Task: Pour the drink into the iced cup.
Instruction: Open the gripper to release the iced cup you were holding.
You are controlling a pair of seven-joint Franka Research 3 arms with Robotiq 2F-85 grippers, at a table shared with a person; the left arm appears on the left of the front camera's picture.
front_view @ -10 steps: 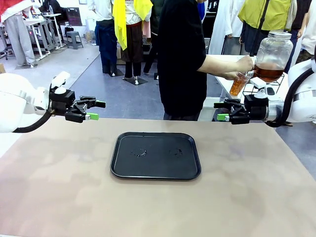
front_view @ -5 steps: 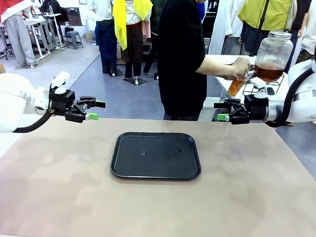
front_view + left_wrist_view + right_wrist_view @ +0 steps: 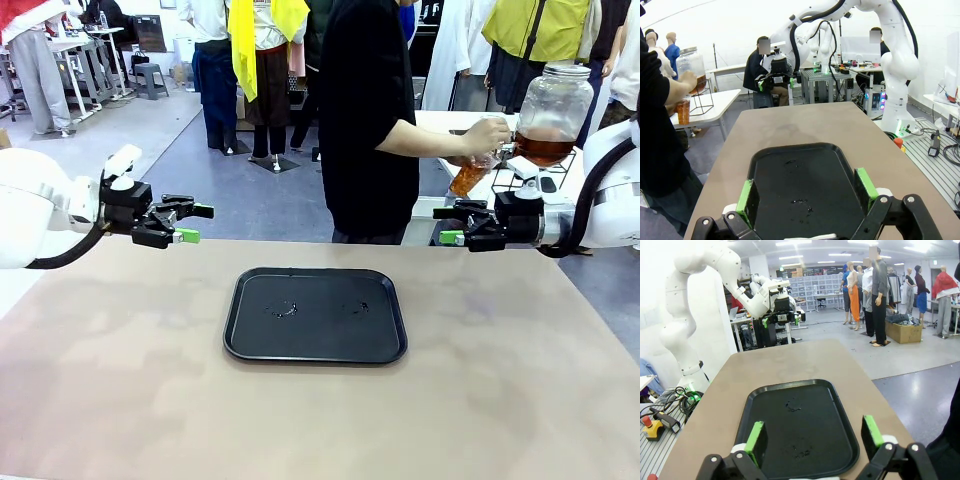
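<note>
Left gripper (image 3: pixel 192 223) and right gripper (image 3: pixel 447 226) hover spread above the table (image 3: pixel 120 380), flanking the black tray (image 3: pixel 315 314). A person's hand (image 3: pixel 487 134) holds the iced cup (image 3: pixel 469 172) of drink by the dispenser jar (image 3: pixel 550 114).

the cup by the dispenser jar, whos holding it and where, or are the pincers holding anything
The person's hand grips the cup of amber drink near its top. The left pincer and the right pincer are open and hold nothing.
</note>
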